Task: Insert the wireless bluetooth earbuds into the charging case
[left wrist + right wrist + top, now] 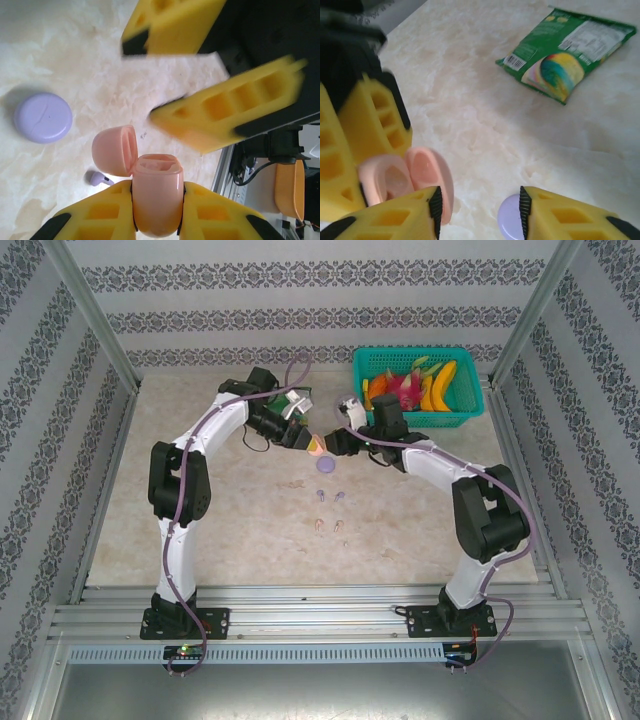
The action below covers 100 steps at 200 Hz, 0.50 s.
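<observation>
The left hand point(157, 200) is pinching the pink charging case point(156, 195) by its sides between two yellow fingers point(95, 220), at the bottom centre of the left wrist view. The case stands upright in the grip. Its lid point(116, 150) is hinged open and tipped toward the left of the frame, with the hollow inside showing.

Just left of the held case, low in the same frame, one lilac earbud point(98, 178) lies on the pale marbled counter point(75, 45). Part of it is hidden behind the lid. Further left sits a closed round lilac case point(42, 117), well apart from the pink one.

The right hand point(145, 80) fills the upper right of that frame. It is blurred, with its fingers spread and nothing between them. In the right wrist view the same hand point(480, 205) stands spread along the bottom edge. The open pink case is at lower left, touching its left finger, and the lilac case peeks out beside its right finger. A green snack packet point(565, 55) lies at upper right.

From above, both hands meet over the pink case just above the frame's centre. Below them lie two lilac earbuds point(320, 496), then two pink earbuds point(320, 526), all loose on the counter. A teal basket point(455, 420) of fruit sits at upper right.
</observation>
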### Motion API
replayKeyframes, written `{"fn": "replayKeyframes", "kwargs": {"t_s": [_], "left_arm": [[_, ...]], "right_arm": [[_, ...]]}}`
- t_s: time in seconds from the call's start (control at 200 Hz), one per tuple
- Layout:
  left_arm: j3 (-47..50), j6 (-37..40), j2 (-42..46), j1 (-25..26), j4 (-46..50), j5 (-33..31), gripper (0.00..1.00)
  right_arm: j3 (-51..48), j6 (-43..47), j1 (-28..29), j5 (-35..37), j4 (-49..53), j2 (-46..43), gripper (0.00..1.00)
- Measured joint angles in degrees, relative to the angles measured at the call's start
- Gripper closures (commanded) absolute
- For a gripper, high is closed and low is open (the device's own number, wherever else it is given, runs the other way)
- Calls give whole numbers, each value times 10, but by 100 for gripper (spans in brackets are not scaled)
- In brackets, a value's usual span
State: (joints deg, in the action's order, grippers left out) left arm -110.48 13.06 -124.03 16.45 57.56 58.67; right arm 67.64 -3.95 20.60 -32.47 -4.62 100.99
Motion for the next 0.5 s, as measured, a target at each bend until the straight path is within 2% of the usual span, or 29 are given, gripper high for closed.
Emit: {"fn": "replayKeyframes", "kwargs": {"t_s": [0.135,0.28,0.5], "left_arm": [[22,-8,0,0,-10,-7,100],[49,-31,10,0,-42,-18,100],[149,-94,94,1,-158,-57,100]], "right_arm": [[26,-30,-19,0,31,-37,43],[61,-76,-56,-11,75,-72,43],[32,-152,-93,-2,98,-112,41]]}}
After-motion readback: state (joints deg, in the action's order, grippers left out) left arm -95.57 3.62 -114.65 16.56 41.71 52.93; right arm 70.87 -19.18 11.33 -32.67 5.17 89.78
